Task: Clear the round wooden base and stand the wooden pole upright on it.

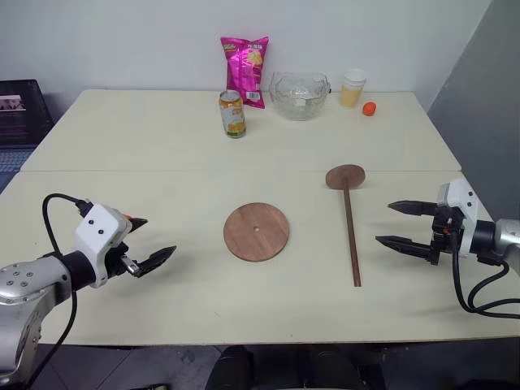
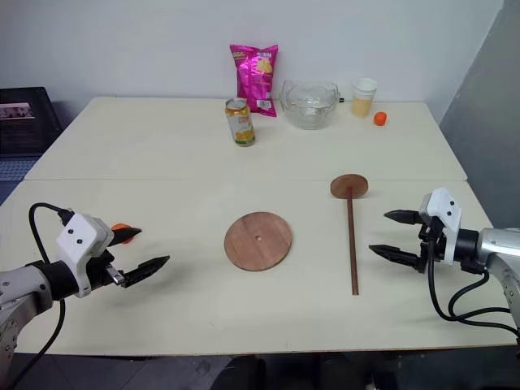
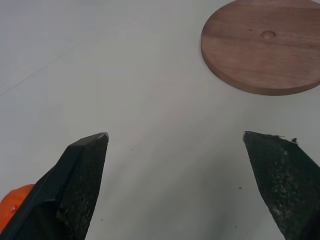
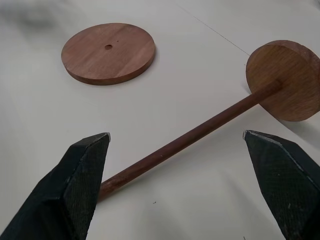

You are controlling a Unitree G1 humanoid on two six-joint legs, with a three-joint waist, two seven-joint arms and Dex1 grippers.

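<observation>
The round wooden base point(image 1: 256, 231) lies flat at the table's middle with nothing on it, its small centre hole showing. Right of it the wooden pole point(image 1: 351, 236) lies on the table, its disc end point(image 1: 345, 176) pointing away from me. My right gripper point(image 1: 383, 223) hovers open just right of the pole, and the rod point(image 4: 200, 135) crosses between its fingers at a distance. My left gripper point(image 1: 160, 236) is open over the table well left of the base point(image 3: 262, 45), holding nothing. A small orange ball point(image 2: 120, 228) sits beside its outer finger.
Along the table's far edge stand a pink snack bag point(image 1: 244, 69), a drink can point(image 1: 232, 114), a glass bowl point(image 1: 299, 95), a cup point(image 1: 353, 88) and a small orange ball point(image 1: 370, 109). An open laptop point(image 1: 20, 110) stands beyond the table's left side.
</observation>
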